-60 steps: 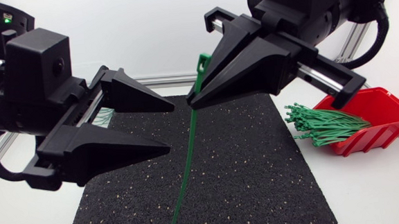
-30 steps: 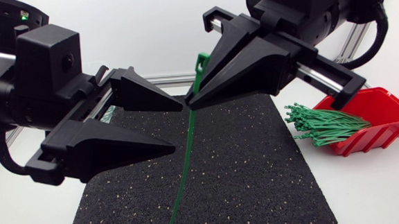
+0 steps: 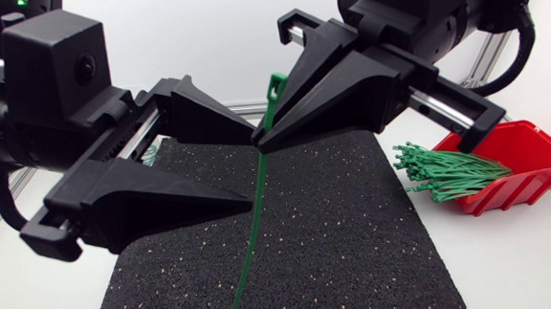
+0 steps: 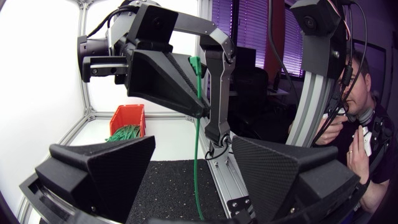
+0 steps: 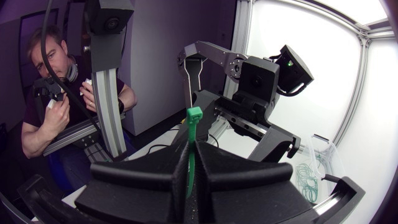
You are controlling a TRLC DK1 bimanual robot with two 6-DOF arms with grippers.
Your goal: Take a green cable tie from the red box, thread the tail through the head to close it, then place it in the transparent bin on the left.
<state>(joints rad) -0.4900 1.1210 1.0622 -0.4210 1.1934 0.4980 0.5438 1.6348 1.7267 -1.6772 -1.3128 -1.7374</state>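
Green cable tie hangs near-vertical over the middle of the black speckled mat. Its square head is uppermost and its tail points down toward the mat's near edge. I can't tell whether the tail tip touches the mat.

Right tool, reaching in from the right side, is closed on the tie just under the head. Both wedge fingers are pressed together with the strap pinched between them. In the right wrist view the head pokes up above the closed fingertips.

Left tool, reaching in from the left, is wide open, with one finger high and one low. Both tips are drawn up close to the hanging strap, just below the right tool's grip. From the left wrist view the strap drops down through the gap ahead of the two spread fingers. No contact is visible there. In the head view the tips are too near the strap to say whether they touch it.

Red box sits at the right edge of the worktop, off the mat. A bundle of loose green ties spills out of its open side toward the mat.

Transparent bin is at the far left, mostly hidden behind the left arm in the head view. The right wrist view shows it with several looped green ties inside.
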